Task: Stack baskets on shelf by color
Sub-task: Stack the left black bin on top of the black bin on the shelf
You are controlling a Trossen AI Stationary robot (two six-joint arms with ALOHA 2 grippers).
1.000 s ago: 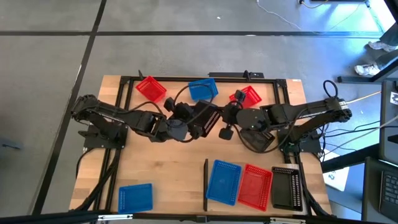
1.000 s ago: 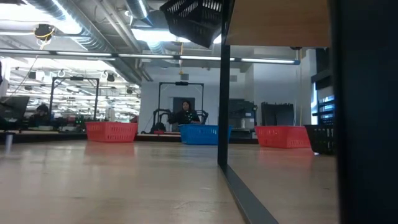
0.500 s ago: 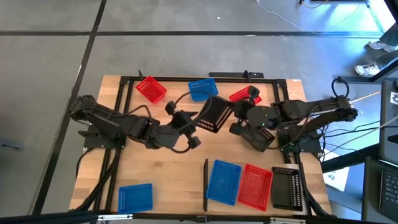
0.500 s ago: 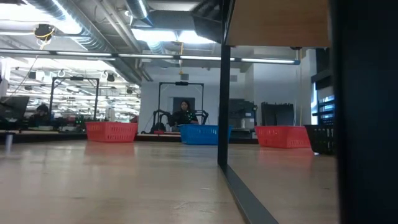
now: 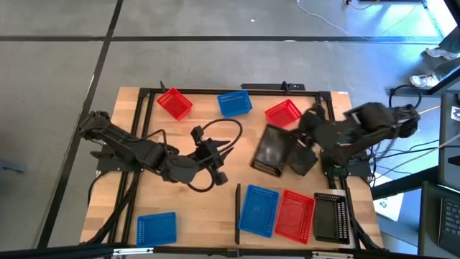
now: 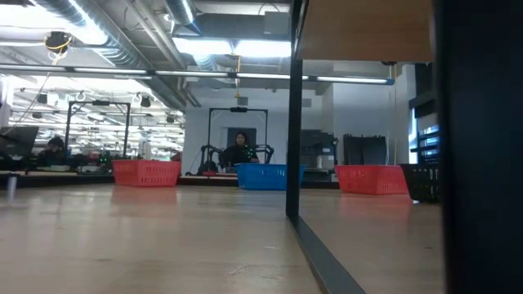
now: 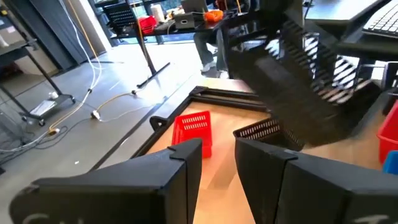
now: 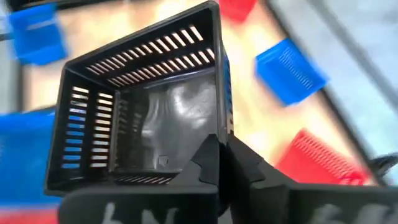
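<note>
High view, listed left to right.

Blue basket (image 5: 156,228): near front left corner of tabletop (image 5: 180,201), alone, well apart from the rest.

Left claw (image 5: 215,162): high over mid-tabletop, fingers parted, holding nothing; left wrist view confirms a clear gap between its two fingers.

Red basket (image 5: 175,103): back edge, left, lying askew.

Blue basket at back (image 5: 234,103): back edge, centre.

Thin black bar (image 5: 238,203): marks left edge of shelf (image 5: 359,216), front right area.

Shelf row: blue basket on shelf (image 5: 258,211) just right of bar, red basket on shelf (image 5: 295,215) touching it, black basket on shelf (image 5: 332,216) at far right. Stack height of each: cannot tell.

Black basket in transit (image 5: 272,150): lifted clear of tabletop, tilted, right of centre, between back row and shelf row. Gripped by right claw (image 5: 296,157), closed on one wall; right wrist view shows fingers pinched over rim (image 8: 211,155).

Red basket at back right (image 5: 283,113): back edge, just behind carried basket.

Step in hand, as judged: carrying a black basket toward black place on shelf.

Next move calls for: travel forward and right over blue and red, levelling basket, aligning with black basket on shelf, lowering to nest, then release. Remaining afterwards: five loose baskets.
</note>
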